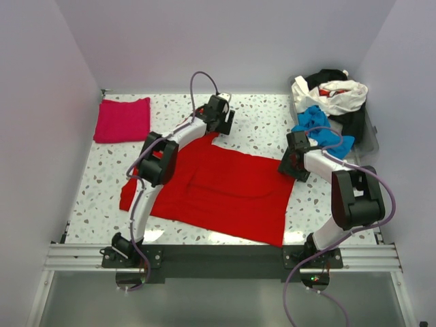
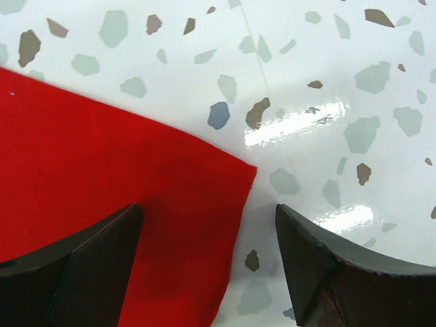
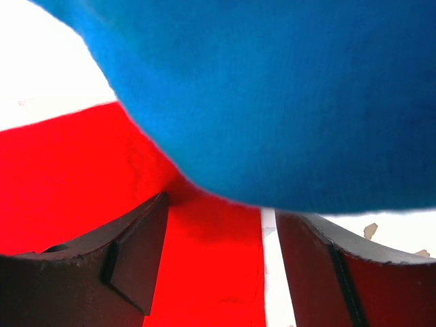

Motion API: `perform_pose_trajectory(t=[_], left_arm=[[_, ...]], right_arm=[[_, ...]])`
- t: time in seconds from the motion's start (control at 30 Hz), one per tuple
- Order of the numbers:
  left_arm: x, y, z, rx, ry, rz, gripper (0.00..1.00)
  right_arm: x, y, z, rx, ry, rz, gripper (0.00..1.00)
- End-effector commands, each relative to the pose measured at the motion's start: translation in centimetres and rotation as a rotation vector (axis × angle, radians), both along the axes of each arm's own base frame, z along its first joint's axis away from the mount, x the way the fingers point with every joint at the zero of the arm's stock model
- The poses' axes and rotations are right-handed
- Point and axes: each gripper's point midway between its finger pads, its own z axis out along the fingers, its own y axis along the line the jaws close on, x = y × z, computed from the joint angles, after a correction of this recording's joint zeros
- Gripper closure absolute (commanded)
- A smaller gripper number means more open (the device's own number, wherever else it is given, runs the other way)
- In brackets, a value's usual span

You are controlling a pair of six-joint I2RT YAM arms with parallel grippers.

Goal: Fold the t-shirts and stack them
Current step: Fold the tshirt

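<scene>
Table top [image 1: 266, 116] is a glossy white terrazzo kind of thing, grey and brown flecks all over, with light glaring off it in the left wrist view. Plain pale walls [image 1: 225, 41] box it in on three sides, and there's an aluminium rail [image 1: 225, 257] along the near edge where the arms are bolted. The big red t-shirt [image 1: 225, 194] is spread flat in the middle, near hem almost at the rail. Left gripper [image 2: 208, 252] is at the shirt's far corner with its jaws spread wide, one finger [image 2: 88, 266] over the red cloth and the other over bare table, nothing pinched. Right gripper [image 3: 221, 255] is at the shirt's right edge, jaws apart too, red fabric under the gap, and the blue t-shirt [image 3: 272, 102] hangs right in front of its camera. Folded pink t-shirt [image 1: 122, 119] sits in the far left corner, well apart. Far right corner has a heap with a white t-shirt [image 1: 337, 95] and a black t-shirt [image 1: 330, 73], the blue one spilling off it towards the right arm
</scene>
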Motion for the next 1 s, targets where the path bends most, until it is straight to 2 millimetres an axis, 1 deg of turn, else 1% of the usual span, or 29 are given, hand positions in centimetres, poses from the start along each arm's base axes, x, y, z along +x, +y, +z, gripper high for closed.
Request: perform_pose_trajectory(t=[0.0, 0.13, 0.17, 0.23, 0.27, 0.33, 0.37, 0.5, 0.53, 0.57, 0.6, 0.63, 0.7, 0.73, 0.77, 0.8, 0.83, 0.87, 0.97], left_arm=[[1.5, -1.5, 1.5, 0.014, -0.093, -0.028, 0.17], [1.4, -1.3, 0.7, 0.053, -0.092, -0.031, 0.23], [1.5, -1.3, 0.6, 0.057, -0.092, -0.032, 0.28], [1.5, -1.2, 0.2, 0.067, -0.091, -0.032, 0.33], [1.5, -1.1, 0.0, 0.071, -0.089, -0.032, 0.37], [1.5, -1.0, -0.3, 0.077, -0.085, -0.031, 0.4], [1.5, -1.0, -0.6, 0.079, -0.083, -0.028, 0.45], [1.2, -0.7, -1.4, 0.095, -0.066, -0.026, 0.49], [1.2, -0.6, -1.5, 0.1, -0.062, -0.026, 0.51], [1.1, -0.6, -1.6, 0.102, -0.059, -0.023, 0.56], [1.1, -0.5, -1.6, 0.105, -0.058, -0.017, 0.58], [1.1, -0.4, -1.8, 0.108, -0.056, -0.016, 0.64], [1.1, -0.4, -1.8, 0.108, -0.055, -0.013, 0.71], [1.2, -0.4, -1.7, 0.105, -0.057, -0.012, 0.74], [1.3, -0.4, -1.2, 0.103, -0.064, -0.011, 0.79], [1.6, -0.3, -0.9, 0.098, -0.07, -0.005, 0.82], [1.7, -0.3, -0.6, 0.094, -0.075, -0.002, 0.85], [2.0, -0.4, 0.4, 0.082, -0.092, 0.001, 0.91], [2.7, 0.2, 1.9, 0.066, -0.112, 0.022, 1.0]], right_arm=[[0.4, -0.6, 0.4, -0.012, -0.045, -0.052, 0.32], [0.2, -0.6, 0.1, -0.004, -0.058, -0.077, 0.31], [0.4, -0.7, 0.1, -0.005, -0.068, -0.086, 0.31], [0.5, -0.6, 0.2, 0.003, -0.084, -0.097, 0.31], [0.8, -0.6, 0.2, 0.009, -0.099, -0.103, 0.31], [1.0, -0.6, 0.3, 0.01, -0.116, -0.113, 0.31], [1.4, -0.6, 0.5, 0.01, -0.131, -0.12, 0.31], [2.0, -0.8, 0.7, 0.007, -0.158, -0.135, 0.31], [2.2, -0.8, 0.8, 0.006, -0.168, -0.14, 0.31], [2.5, -0.9, 0.9, 0.007, -0.184, -0.143, 0.31], [2.6, -1.0, 1.0, 0.0, -0.192, -0.145, 0.31], [2.7, -1.0, 0.9, -0.003, -0.195, -0.142, 0.33], [3.1, -1.0, 0.8, -0.003, -0.205, -0.137, 0.37], [3.2, -0.9, 0.6, -0.004, -0.2, -0.129, 0.42], [3.2, -0.8, 0.0, -0.003, -0.188, -0.124, 0.44], [3.3, -0.8, -0.1, -0.002, -0.183, -0.12, 0.46], [3.3, -0.7, -0.4, -0.002, -0.174, -0.114, 0.51], [3.3, -0.5, -0.9, 0.004, -0.16, -0.108, 0.54], [3.4, -0.3, -1.2, 0.012, -0.154, -0.1, 0.6]])
